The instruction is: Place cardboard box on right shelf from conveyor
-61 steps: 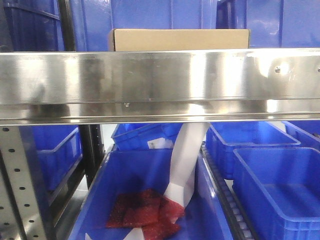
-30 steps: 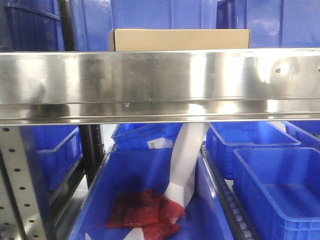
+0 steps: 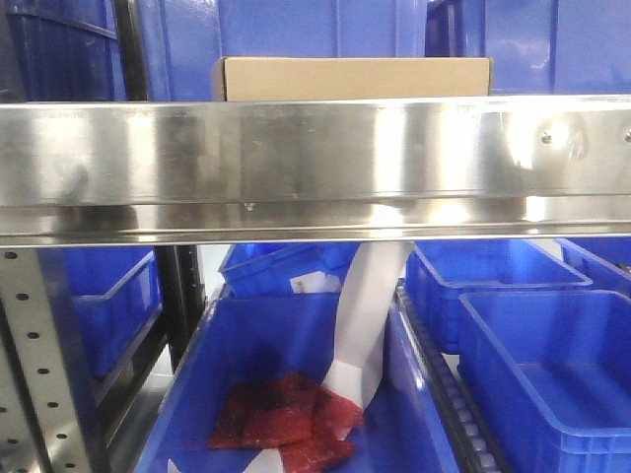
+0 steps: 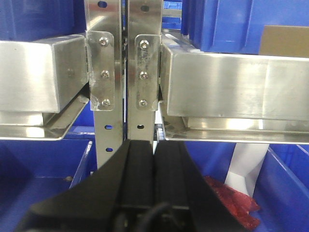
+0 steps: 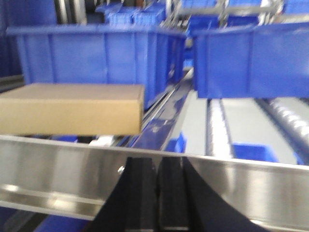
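Blue bins [image 3: 532, 365] behind; cardboard box [image 3: 355, 79] rests on right shelf [image 3: 315, 158], left gripper [image 4: 154, 159] and right gripper [image 5: 157, 193] clenched, empty

From the front we look straight at the right shelf's [image 3: 315, 163] steel beam, close up, filling mid-frame. Our left wrist view faces its perforated uprights from just below; our right wrist view looks over the beam. All three catch the cardboard box [image 3: 355, 78].
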You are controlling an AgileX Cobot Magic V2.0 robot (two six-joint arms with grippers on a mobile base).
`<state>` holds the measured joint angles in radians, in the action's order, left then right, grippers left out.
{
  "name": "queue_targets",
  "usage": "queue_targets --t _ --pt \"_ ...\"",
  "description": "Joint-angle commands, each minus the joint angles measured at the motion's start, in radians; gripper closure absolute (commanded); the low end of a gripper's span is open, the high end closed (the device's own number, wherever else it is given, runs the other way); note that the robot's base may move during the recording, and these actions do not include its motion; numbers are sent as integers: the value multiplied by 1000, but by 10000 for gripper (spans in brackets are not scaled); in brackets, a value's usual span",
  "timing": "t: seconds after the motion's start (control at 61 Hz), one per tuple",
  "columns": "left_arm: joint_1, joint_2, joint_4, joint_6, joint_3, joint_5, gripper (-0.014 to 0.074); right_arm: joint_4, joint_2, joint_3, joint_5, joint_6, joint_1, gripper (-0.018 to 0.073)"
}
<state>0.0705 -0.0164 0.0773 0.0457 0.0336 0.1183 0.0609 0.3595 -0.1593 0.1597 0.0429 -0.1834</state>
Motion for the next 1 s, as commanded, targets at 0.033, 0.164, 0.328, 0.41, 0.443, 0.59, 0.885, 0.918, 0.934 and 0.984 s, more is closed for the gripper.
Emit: queue_targets --t 0.033,0.164,0.328,0.41,0.443,0.59,0.885,0.918,0.934,0.984 --pt "1 -5 6 0 6 -85 712 35 -68 24 121 -31 64 508" --pt "1 -5 6 0 6 -85 713 35 -157 91 121 -28 140 508" --pt "1 -5 6 0 6 -85 712 35 -268 185 119 -27 175 508" --pt "1 -5 6 0 6 -85 712 35 -330 184 14 -26 175 508" --pt "1 -5 6 0 6 -85 713 34 -351 184 -13 -26 175 508" --pt "1 -5 6 0 6 -85 713 32 -389 185 -51 -26 179 508" --pt "1 -5 6 0 6 -85 713 32 -389 184 -51 -26 179 508" --pt "1 -5 6 0 6 -85 713 32 -389 184 -51 -26 179 508" --pt "1 -5 6 0 6 -85 712 32 -389 184 -51 -26 179 508" --pt "1 -5 6 0 6 -85 713 32 -389 184 -51 -26 179 508"
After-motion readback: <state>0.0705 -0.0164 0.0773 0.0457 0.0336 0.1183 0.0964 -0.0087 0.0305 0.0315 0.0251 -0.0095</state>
